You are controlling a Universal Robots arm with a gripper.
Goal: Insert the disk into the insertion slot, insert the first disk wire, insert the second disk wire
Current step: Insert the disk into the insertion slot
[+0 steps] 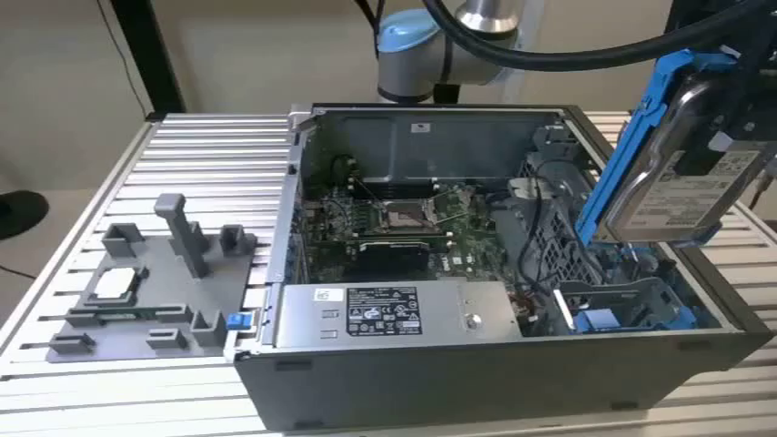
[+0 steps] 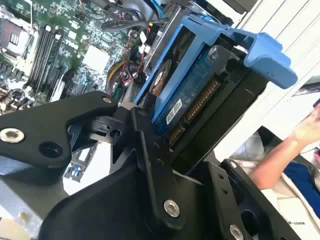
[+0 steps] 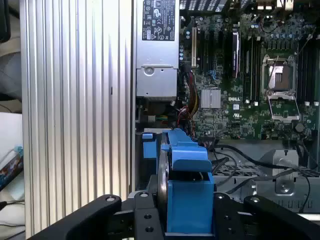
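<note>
The disk, a silver hard drive with a white label in a bright blue frame, hangs tilted on edge above the case's right side in the exterior view. My gripper is shut on it from above. In both wrist views the black fingers clamp the blue-framed disk between them, and the frame's edge stands between the two finger links. My gripper holds it over the case. The insertion slot, a grey bay with blue tabs, lies below the disk at the case's near right corner.
The open computer case sits on a slatted aluminium table. Inside are the motherboard, the grey power-supply box and loose black cables. A grey fixture lies at the exterior view's left. A person's hand is beside the table.
</note>
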